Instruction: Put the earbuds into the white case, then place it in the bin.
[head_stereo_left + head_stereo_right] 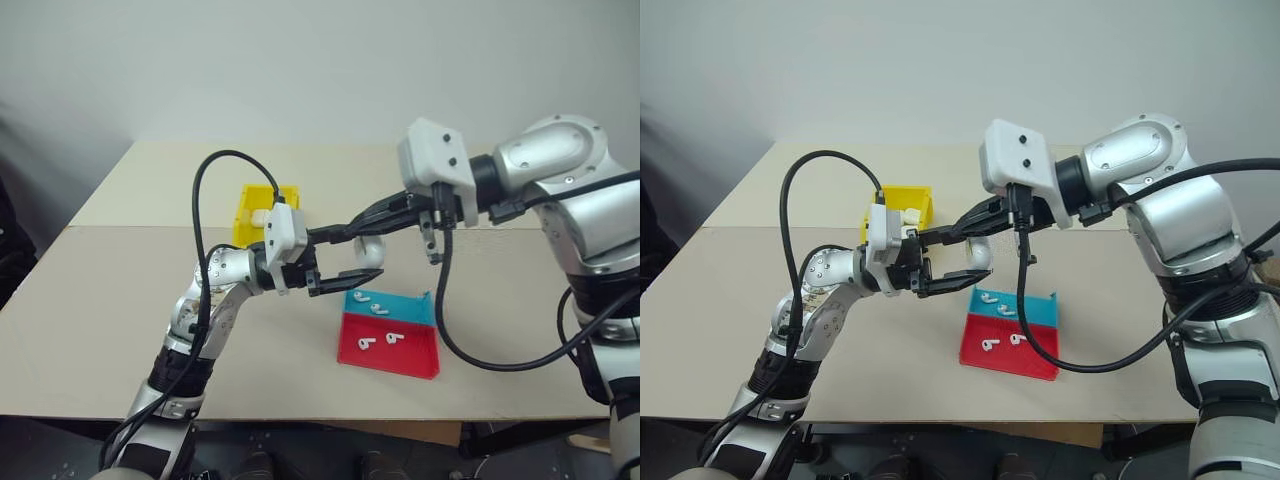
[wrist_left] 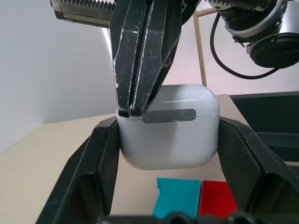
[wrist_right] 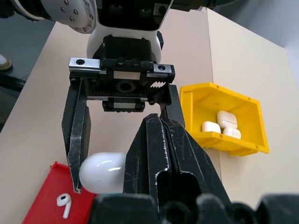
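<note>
The left tool [image 1: 345, 279] holds a white case [image 1: 372, 247] between its two fingers, clear above the surface [image 1: 120, 320], just over the far edge of the red and blue tray [image 1: 395, 352]. In the left wrist view the case sits squarely between the pads with its lid seam showing closed. The right tool [image 1: 350, 228] reaches across from the right with its fingers pressed together, holding nothing, and its tips are pressed against the case at the lid seam; whether it is prying the lid open or pushing it down cannot be told. Four earbuds [image 1: 377, 308] lie loose in the tray, two on the blue part and two on the red, but for this case the first step looks finished: no earbud is gripped by either tool. The yellow bin [image 3: 224, 121] stands behind the left arm, well apart from the held case, and already has three white cases [image 3: 220, 125] in it, which suggests several rounds are done. What is left, by this reading, is to carry the case over to the bin
</note>
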